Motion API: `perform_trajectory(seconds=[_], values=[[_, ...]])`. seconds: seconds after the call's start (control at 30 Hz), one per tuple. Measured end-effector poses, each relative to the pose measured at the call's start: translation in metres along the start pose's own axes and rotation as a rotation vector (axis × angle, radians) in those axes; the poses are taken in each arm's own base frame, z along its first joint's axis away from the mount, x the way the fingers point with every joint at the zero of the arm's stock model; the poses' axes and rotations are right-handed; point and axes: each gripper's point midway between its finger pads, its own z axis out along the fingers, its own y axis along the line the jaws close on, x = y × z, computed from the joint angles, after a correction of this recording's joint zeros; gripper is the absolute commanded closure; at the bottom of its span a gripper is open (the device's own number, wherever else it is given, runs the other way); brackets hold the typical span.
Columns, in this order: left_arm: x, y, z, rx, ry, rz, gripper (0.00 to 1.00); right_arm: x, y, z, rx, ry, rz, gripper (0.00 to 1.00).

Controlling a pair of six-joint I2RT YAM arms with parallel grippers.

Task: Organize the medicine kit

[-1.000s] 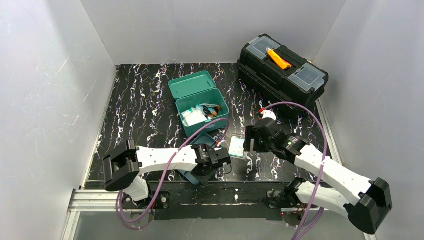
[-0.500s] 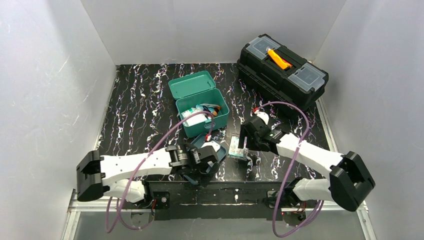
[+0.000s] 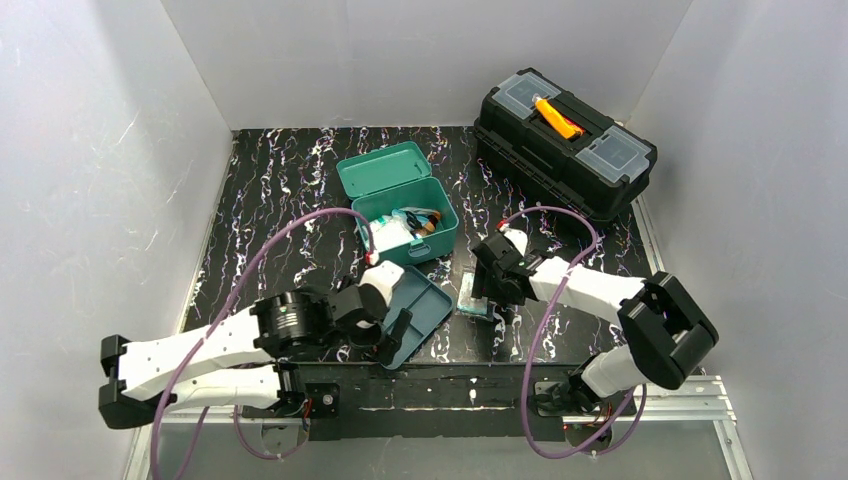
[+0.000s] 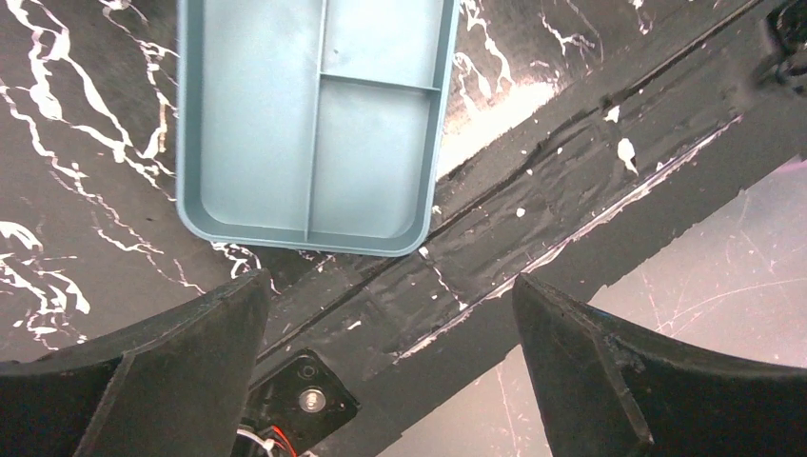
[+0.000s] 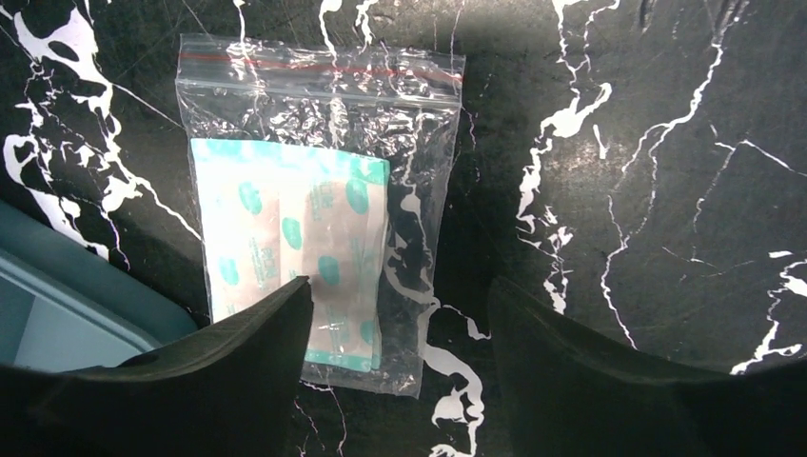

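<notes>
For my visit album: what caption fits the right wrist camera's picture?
Open-jawed, the right gripper hangs over a clear zip bag of plasters on the black marbled table.

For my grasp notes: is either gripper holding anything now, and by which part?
Nothing is held. The left gripper stands open near the tray, the right gripper open over the plaster bag.

One left arm [image 3: 200, 345], laid low from base toward centre, wrist tipped downward; left claw [image 3: 393, 338] with jaws spread wide, nothing between them. One right arm [image 3: 590, 290], elbow folded, forearm reaching leftward and forward; right claw [image 3: 488, 298] facing down, jaws apart.
</notes>
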Motion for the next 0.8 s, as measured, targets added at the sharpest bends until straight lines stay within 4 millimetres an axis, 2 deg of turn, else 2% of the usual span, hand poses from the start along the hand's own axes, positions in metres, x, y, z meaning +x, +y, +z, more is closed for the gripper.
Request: perform_trajectory(seconds=[0.2,0.37,0.5,0.8], values=[[-0.01,0.015,-0.024,0.002,-0.112,-0.026,0.02,-0.003,0.005,0.007,0.015,0.007,0.007,0.51],[-0.01,0.025,-0.033,-0.011,-0.149,-0.039,0.02,-0.008,0.012,0.013,0.017,0.004,0.008,0.75],[-0.01,0.03,-0.037,-0.018,-0.17,-0.044,0.02,-0.012,0.017,0.015,0.013,-0.001,0.01,0.99],[-0.001,0.042,-0.038,-0.012,-0.219,-0.044,0.02,-0.016,0.021,0.015,-0.012,-0.024,0.036,0.99]])
